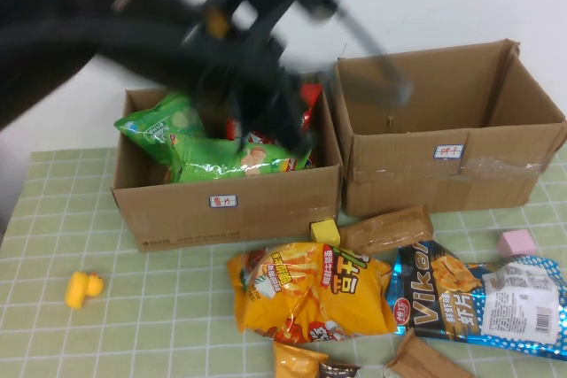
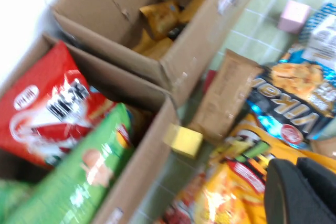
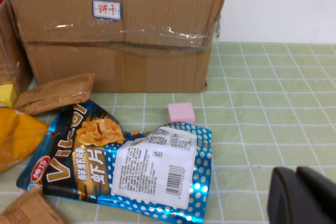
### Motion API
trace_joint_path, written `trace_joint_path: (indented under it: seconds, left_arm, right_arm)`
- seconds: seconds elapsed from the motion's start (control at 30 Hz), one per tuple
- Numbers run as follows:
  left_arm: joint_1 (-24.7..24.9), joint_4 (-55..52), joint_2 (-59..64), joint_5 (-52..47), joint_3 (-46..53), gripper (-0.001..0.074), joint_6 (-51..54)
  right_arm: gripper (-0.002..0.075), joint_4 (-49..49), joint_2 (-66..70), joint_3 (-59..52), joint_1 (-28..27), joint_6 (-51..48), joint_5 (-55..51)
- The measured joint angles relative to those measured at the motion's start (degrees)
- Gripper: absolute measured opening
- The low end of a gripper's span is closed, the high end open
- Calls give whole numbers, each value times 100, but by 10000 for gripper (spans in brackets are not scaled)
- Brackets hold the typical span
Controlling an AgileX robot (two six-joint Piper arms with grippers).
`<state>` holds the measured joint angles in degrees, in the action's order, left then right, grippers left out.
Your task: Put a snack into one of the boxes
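My left arm is blurred in the high view, with my left gripper raised above the right end of the left box. In the left wrist view the left gripper is shut and empty, with the orange chip bag below it. That orange bag lies on the table in front of the left box. A blue Viko bag and a brown packet lie beside it. The right box stands to the right. My right gripper is shut and empty, raised over the mat near the blue bag.
The left box holds green chip bags and a red bag. The right box holds yellow packets. A yellow cube, a pink cube and a yellow toy sit on the green mat. More packets lie at the front edge.
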<state>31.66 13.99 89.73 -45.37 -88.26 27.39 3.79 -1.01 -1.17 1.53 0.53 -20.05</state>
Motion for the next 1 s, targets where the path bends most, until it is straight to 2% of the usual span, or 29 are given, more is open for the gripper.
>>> trace_joint_path:
  seconds: [0.17,0.37,0.63,0.87,1.0]
  left_arm:
    - [0,203,-1637,988,1975,0,0]
    - [0,357,-3425,1558,3525,0,0]
    - [0,134,-5121,1605,4633,0,-391]
    - [0,-313,-5828,1621,5329,0,-641]
    - [-58,-697,-6259,2119,5940,0,-1117]
  right_arm:
    - [-2,0,0,0,0,0,0]
    - [-2,0,0,0,0,0,0]
    - [-2,0,0,0,0,0,0]
    - [-2,0,0,0,0,0,0]
    - [-2,0,0,0,0,0,0]
